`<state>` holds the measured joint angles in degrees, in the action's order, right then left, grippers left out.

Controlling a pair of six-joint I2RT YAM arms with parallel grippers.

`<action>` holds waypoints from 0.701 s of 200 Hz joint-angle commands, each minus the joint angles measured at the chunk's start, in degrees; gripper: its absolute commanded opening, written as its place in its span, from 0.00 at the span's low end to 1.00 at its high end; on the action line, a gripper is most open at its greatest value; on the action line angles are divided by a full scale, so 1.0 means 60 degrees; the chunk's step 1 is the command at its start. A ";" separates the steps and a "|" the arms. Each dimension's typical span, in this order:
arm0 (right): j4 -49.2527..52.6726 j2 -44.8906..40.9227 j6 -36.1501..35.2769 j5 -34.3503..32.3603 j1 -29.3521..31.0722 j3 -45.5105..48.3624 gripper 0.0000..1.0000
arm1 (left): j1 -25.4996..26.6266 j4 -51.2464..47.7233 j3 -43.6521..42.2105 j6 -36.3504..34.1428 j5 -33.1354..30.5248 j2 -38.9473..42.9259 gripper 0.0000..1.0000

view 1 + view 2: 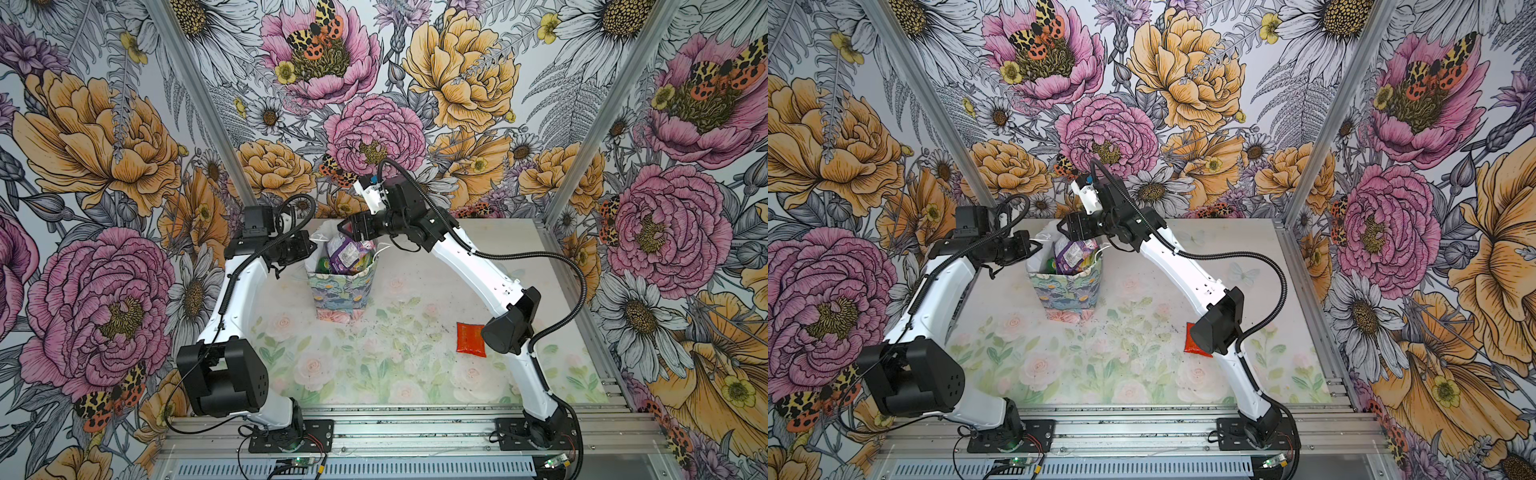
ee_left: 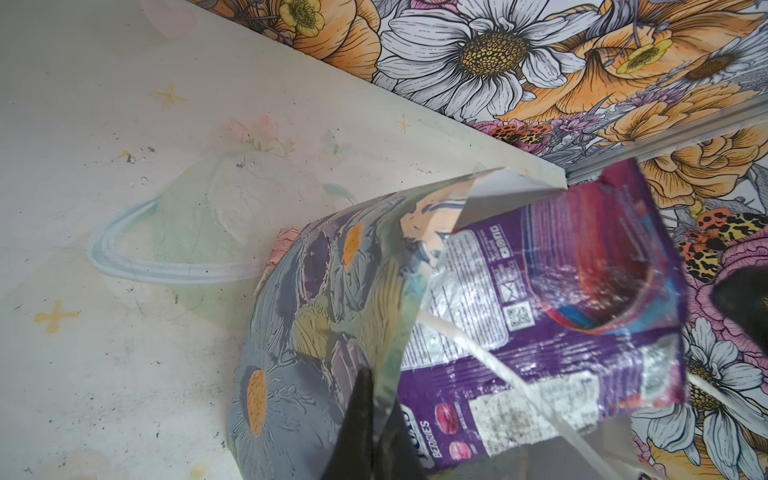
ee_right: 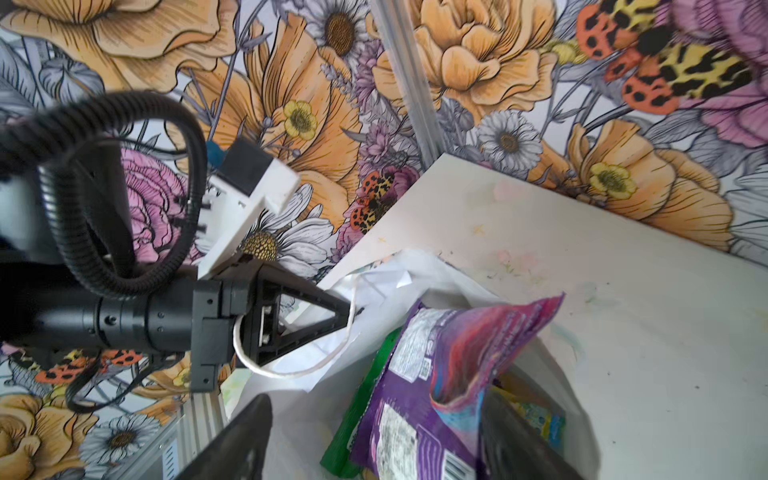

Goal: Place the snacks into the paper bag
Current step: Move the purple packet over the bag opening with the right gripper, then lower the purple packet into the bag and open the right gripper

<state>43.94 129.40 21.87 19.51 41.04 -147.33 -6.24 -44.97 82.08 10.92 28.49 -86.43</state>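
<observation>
paper bag [image 1: 338,295] stood upright mid-frame, left rim pinched by left tool [image 3: 347,311], right tool [image 1: 352,232] spread over purple packet [image 1: 348,253] in its mouth, open tabletop [image 1: 374,365] below it in frame, red sachet [image 1: 470,338] at right shown only in both top views

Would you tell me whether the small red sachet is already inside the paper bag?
No, the red sachet lies flat on the table, well apart from the paper bag.
</observation>
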 commanded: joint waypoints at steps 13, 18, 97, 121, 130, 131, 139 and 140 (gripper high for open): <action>-0.0204 -0.0670 -0.0211 -0.1058 -0.0229 -0.0482 0.84 | -0.0084 -0.0115 0.0133 -0.0082 0.0268 0.0270 0.00; -0.0191 -0.0700 -0.0258 -0.1095 -0.0229 -0.0504 0.83 | -0.0082 -0.0120 0.0123 -0.0084 0.0273 0.0270 0.00; 0.0411 -0.0455 -0.0514 -0.2091 -0.0182 0.0239 0.52 | -0.0084 -0.0113 0.0141 -0.0081 0.0266 0.0243 0.00; 0.0584 -0.0214 -0.0660 -0.2179 -0.0110 0.0237 0.47 | -0.0095 -0.0115 0.0133 -0.0091 0.0247 0.0244 0.00; 0.0616 -0.0156 -0.0725 -0.2180 -0.0064 0.0239 0.46 | -0.0096 -0.0122 0.0132 -0.0077 0.0232 0.0241 0.00; 0.0616 -0.0154 -0.0720 -0.2181 -0.0060 0.0239 0.46 | -0.0099 -0.0115 0.0132 -0.0077 0.0232 0.0241 0.00; 0.0643 -0.0099 -0.0744 -0.2156 -0.0030 0.0234 0.45 | -0.0092 -0.0119 0.0133 -0.0078 0.0241 0.0233 0.00; 0.0644 -0.0096 -0.0744 -0.2162 -0.0022 0.0229 0.45 | -0.0090 -0.0113 0.0125 -0.0077 0.0244 0.0230 0.00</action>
<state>46.81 127.44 18.70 8.05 39.90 -146.12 -6.24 -44.99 82.08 10.92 28.49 -86.43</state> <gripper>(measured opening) 0.460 0.043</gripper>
